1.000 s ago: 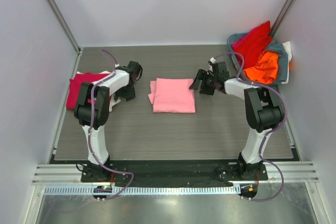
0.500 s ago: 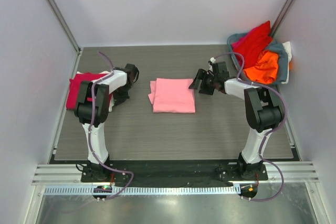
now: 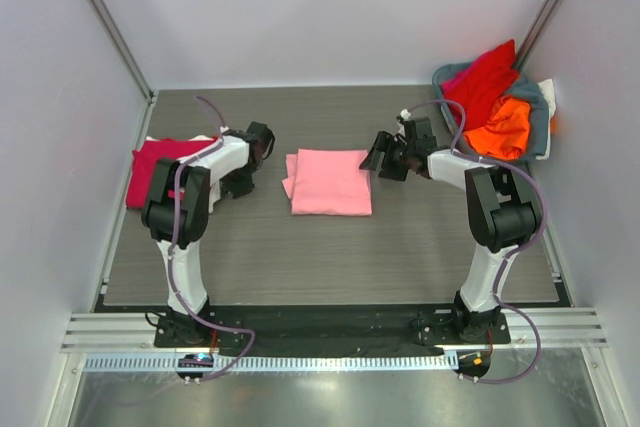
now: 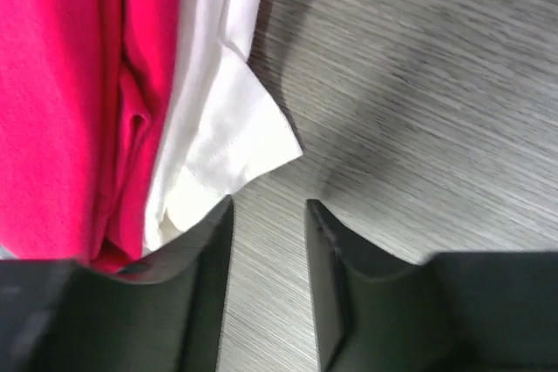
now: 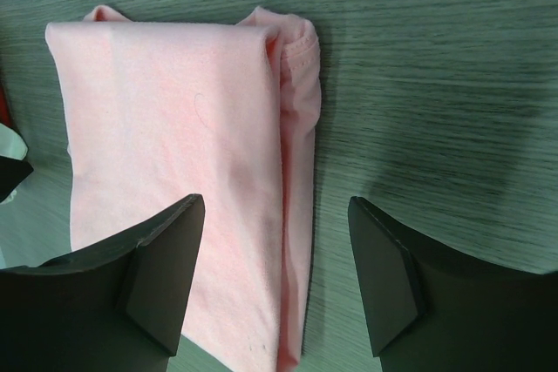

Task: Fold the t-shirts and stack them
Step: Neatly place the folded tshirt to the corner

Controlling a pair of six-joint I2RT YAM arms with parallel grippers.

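Folded pink shirt (image 3: 330,182) mid-table; crimson shirt (image 3: 155,167) atop white shirt (image 4: 222,128) at the left edge. Left gripper (image 4: 266,285) — narrowly parted, empty — beside the white. Right gripper (image 5: 275,276) spread wide, empty, at the pink's right edge.

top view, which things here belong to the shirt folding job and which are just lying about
Part of the job: light pink t-shirt, folded mid-table; crimson t-shirt on the left; white t-shirt showing at its edge; red t-shirt and orange t-shirt, piled far right.
Just there: grey-blue basket holding that pile; table.
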